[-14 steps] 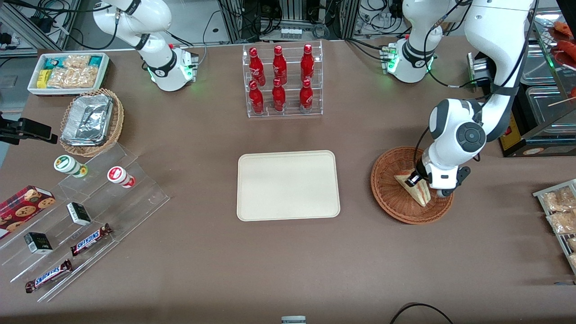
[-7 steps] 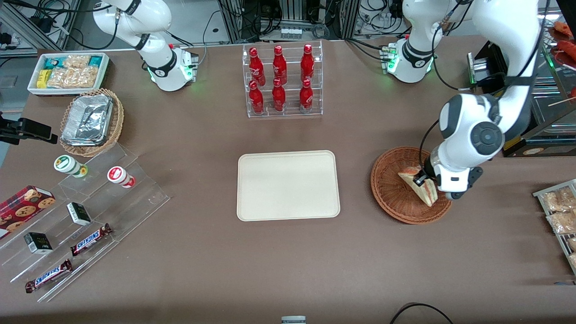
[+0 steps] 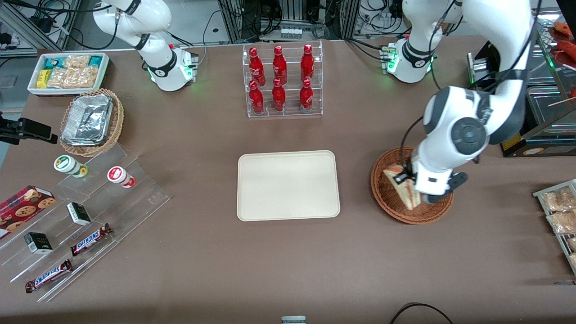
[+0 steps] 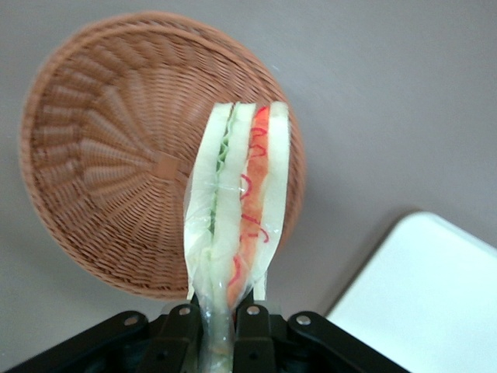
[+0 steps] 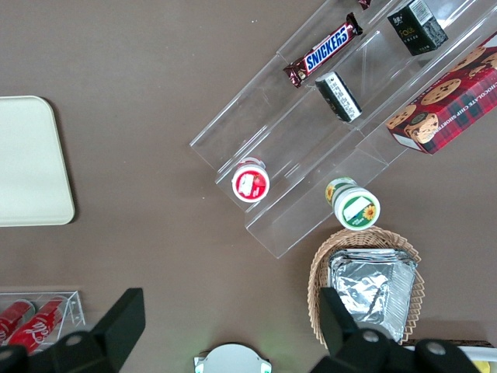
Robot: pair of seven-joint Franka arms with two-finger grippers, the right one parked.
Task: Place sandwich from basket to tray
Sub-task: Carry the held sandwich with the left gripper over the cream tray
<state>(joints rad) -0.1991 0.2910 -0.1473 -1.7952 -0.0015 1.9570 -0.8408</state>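
Observation:
The sandwich [image 3: 402, 186] is a clear-wrapped wedge of pale bread with red, orange and green filling. My left gripper [image 3: 410, 180] is shut on it and holds it raised above the round reddish-brown wicker basket [image 3: 387, 198]. In the left wrist view the sandwich [image 4: 237, 217] stands between my fingers [image 4: 250, 326], with the basket [image 4: 116, 179] below it holding nothing. The cream-beige tray [image 3: 288, 185] lies flat at the table's middle, toward the parked arm from the basket; one corner of it [image 4: 435, 295] shows in the left wrist view.
A clear rack of red bottles [image 3: 281, 81] stands farther from the front camera than the tray. A tan basket with foil containers [image 3: 92, 121], a white box of snacks [image 3: 67, 72] and clear stepped shelves with sweets [image 3: 81, 220] lie toward the parked arm's end. Snack packets [image 3: 560, 211] lie at the working arm's end.
My gripper has lifted the sandwich up out of the basket and shifted it a little toward the tray.

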